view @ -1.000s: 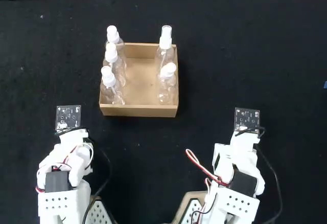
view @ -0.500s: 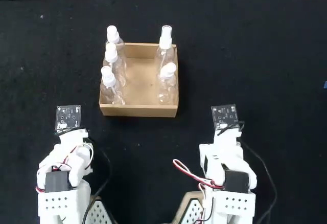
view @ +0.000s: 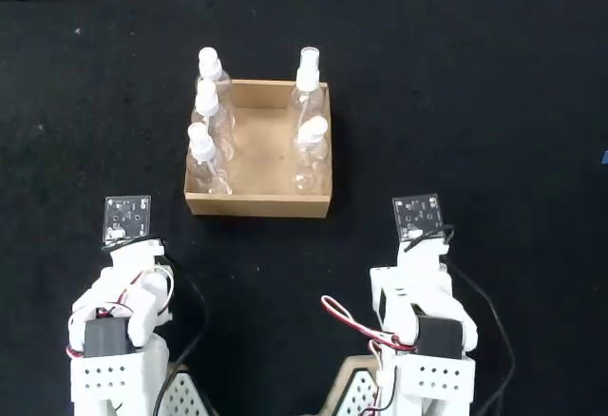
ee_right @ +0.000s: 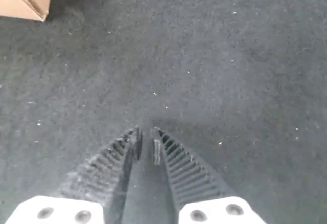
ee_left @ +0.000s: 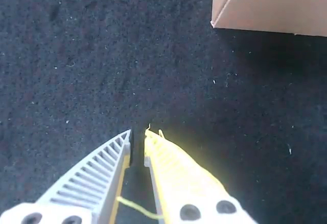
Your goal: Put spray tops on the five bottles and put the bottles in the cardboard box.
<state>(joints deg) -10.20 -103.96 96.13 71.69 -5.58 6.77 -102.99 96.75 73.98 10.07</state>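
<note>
You have five bottles [view: 211, 145], each with a spray top [view: 206, 100], standing in the cardboard box [view: 258, 205] at upper centre of the high view: three along its left wall, two along its right. The left gripper [ee_left: 138, 138] and right gripper [ee_right: 144, 139] are clenched on nothing, over the black table [view: 494, 103] below the box.

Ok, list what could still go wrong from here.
1. The bottles stand upright, taller than the cardboard box walls; a bump could tip them.
2. The far-left bottle sits at the back corner; I cannot tell whether it is fully inside.
3. The right hand, shut and empty, is not far from the box's front corner; a forward swing might hit it.
</note>
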